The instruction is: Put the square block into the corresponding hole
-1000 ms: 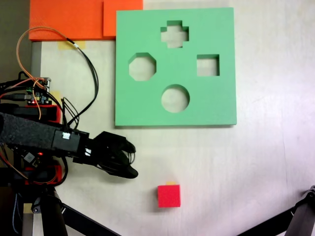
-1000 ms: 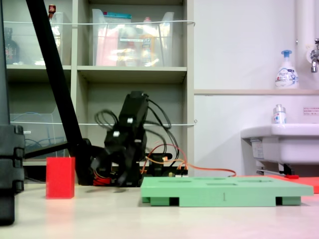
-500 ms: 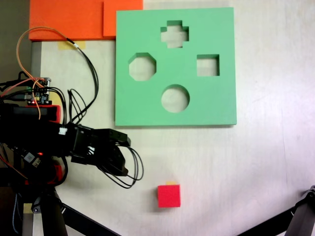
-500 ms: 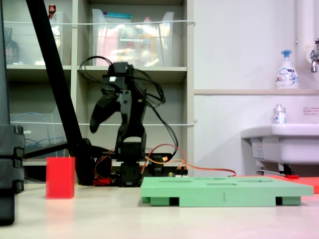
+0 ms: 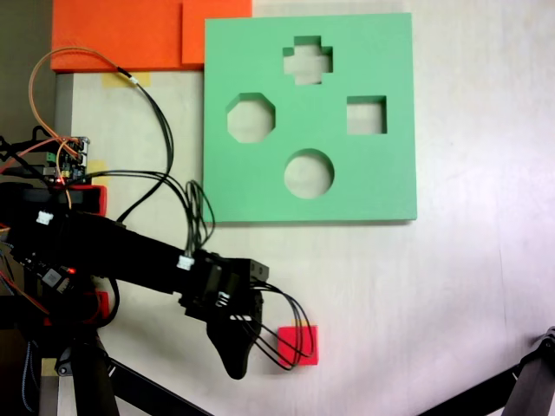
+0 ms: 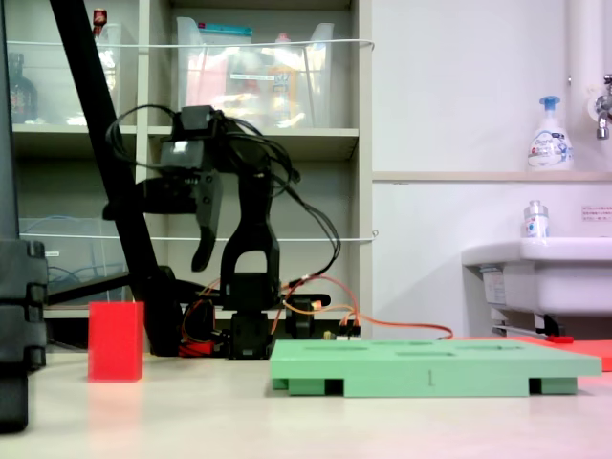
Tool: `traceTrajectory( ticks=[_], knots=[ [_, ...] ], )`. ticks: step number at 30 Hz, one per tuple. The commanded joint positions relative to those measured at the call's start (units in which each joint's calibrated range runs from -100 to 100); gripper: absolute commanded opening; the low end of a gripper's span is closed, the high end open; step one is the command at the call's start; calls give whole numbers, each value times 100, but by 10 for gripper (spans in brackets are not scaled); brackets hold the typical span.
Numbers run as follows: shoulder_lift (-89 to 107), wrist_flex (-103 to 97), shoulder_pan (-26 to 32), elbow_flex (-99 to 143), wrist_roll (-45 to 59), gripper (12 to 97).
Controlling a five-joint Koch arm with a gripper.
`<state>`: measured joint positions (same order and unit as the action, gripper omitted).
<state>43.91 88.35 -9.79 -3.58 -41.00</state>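
The pale counter (image 5: 451, 286) carries everything, and the largest thing on it is the flat green foam board (image 5: 381, 182), lying face up so that its cutouts open upward for dropping shapes in from above. In the low side-on fixed view the same board (image 6: 430, 368) is a thick slab with notches along its lower edge, raised a little off the surface. Flat orange foam sheets (image 5: 121, 35) lie past its top left corner, out of the working area.

The black hobby arm (image 5: 113, 251) reaches from its base at the left edge toward the lower middle of the counter, its loose black cables (image 5: 286, 338) draping over the block's left edge in the top-down fixed view. From the side, the end effector (image 6: 203, 251) hangs high above the counter, pointing down; probably it is being lined up over the block before descending. Only one dark finger shows plainly, but the gripper is spread open.

The square cutout with four straight sides (image 5: 366, 115) sits on the board's right half, empty, with a cross above left, an octagon further left and a circle below left.

The small bright red cube (image 5: 303, 343) rests on the bare counter below the board, well apart from its hole, not yet gripped. Its faces look plain and matte, edges crisp; from the side, the cube (image 6: 116, 340) stands upright and looks taller than wide.
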Motion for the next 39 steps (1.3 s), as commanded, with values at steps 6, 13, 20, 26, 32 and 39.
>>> traceTrajectory(
  ticks=[6, 13, 20, 26, 32, 39],
  knots=[
    [-1835, -270, -29, -769, 171, 960],
    [-3078, -626, -29, -1148, 181, 960],
    [-3972, -963, -73, -1228, 181, 958],
    [-4321, -992, -83, -1188, 186, 887],
    [-4321, -905, -171, -928, 181, 493],
    [-4307, -799, -254, -520, 176, 412]
  ],
)
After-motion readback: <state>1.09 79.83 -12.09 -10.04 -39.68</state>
